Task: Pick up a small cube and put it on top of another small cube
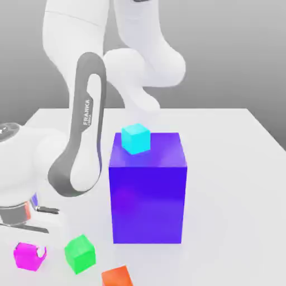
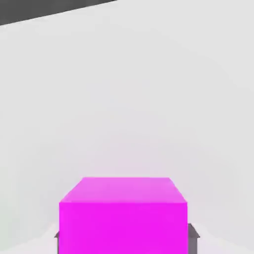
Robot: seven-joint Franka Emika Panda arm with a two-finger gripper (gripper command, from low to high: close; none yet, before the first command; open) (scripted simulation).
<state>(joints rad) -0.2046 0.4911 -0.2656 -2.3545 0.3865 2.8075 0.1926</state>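
Note:
A small magenta cube (image 1: 22, 258) rests on the white table at the exterior view's lower left. My gripper (image 1: 31, 251) is lowered over it, shut on the cube with a finger on each side. In the hand view the magenta cube (image 2: 123, 213) sits between dark fingertips (image 2: 193, 232) that press its two flanks. A small green cube (image 1: 80, 253) stands just to the right of the magenta one in the exterior view. A small orange cube (image 1: 116, 276) lies nearer the front edge. A small cyan cube (image 1: 136, 138) sits on top of a tall blue block (image 1: 148, 195).
The tall blue block stands mid-table, to the exterior view's right of my hand and well above the small cubes. My arm (image 1: 84, 145) bends down along its left side. The white table (image 1: 223, 184) stretches out to the right of the block.

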